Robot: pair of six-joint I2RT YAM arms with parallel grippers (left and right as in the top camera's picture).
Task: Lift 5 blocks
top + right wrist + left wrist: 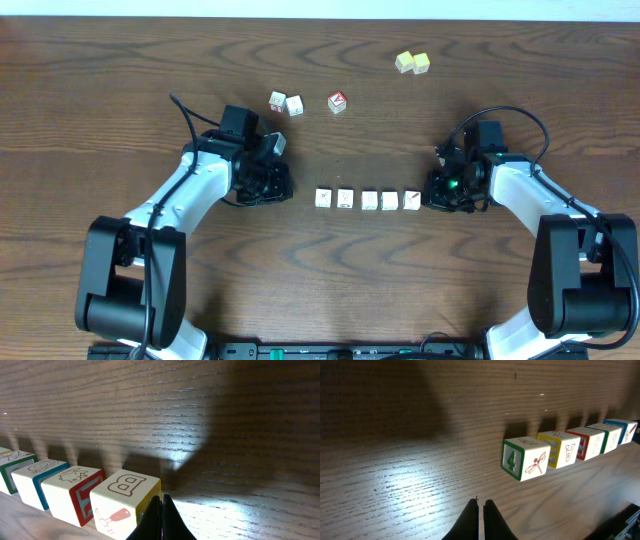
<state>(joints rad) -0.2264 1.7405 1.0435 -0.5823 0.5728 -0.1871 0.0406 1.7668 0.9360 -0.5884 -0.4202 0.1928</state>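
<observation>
Several whitish blocks stand in a straight row [368, 200] on the wooden table between my two grippers. In the left wrist view the row runs from a green-edged block with a 4 and a dragonfly [525, 458] off to the right [620, 431]. My left gripper [481, 503] is shut and empty, a short way from that block; overhead it sits left of the row [287, 188]. My right gripper [161, 498] is shut with nothing in it. Its tips lie right against the yellow side of the B block [125, 497] at the row's right end [411, 201].
Farther back on the table are two more whitish cubes [285, 103], a cube with a red face [337, 101] and two pale yellow cubes [412, 62]. Both arms' bases stand at the near table edge [330, 345].
</observation>
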